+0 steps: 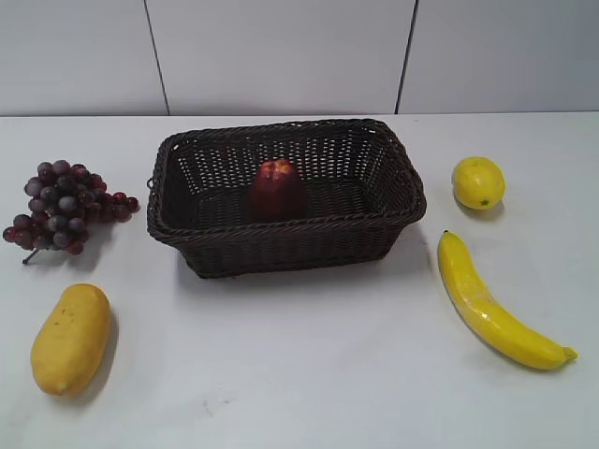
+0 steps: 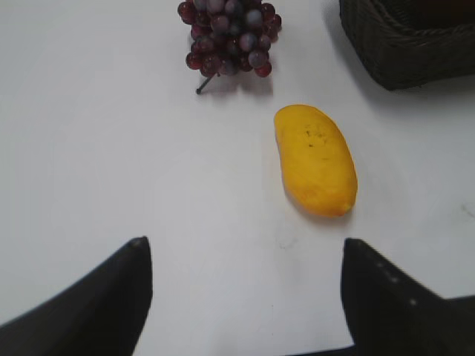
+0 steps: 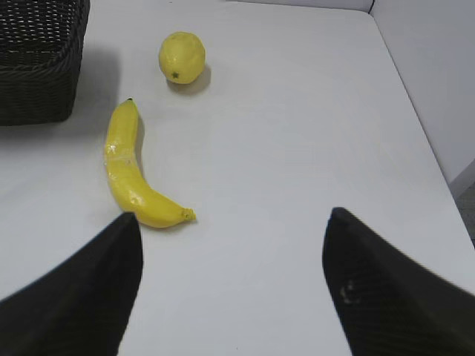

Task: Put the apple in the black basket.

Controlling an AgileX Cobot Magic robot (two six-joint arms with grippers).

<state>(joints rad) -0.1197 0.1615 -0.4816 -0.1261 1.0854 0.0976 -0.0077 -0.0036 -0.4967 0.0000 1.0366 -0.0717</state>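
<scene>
The dark red apple (image 1: 277, 189) stands inside the black basket (image 1: 285, 245), near its middle, yellow-orange patch on top. The basket sits at the table's centre; one corner of it shows in the left wrist view (image 2: 404, 44) and one in the right wrist view (image 3: 37, 67). Neither gripper appears in the exterior view. My left gripper (image 2: 245, 245) is open and empty above bare table, near the mango. My right gripper (image 3: 231, 219) is open and empty above bare table, right of the banana.
A purple-red grape bunch (image 1: 64, 206) and a yellow mango (image 1: 70, 339) lie left of the basket. A lemon (image 1: 478, 182) and a banana (image 1: 491, 304) lie to its right. A white wall runs behind the table.
</scene>
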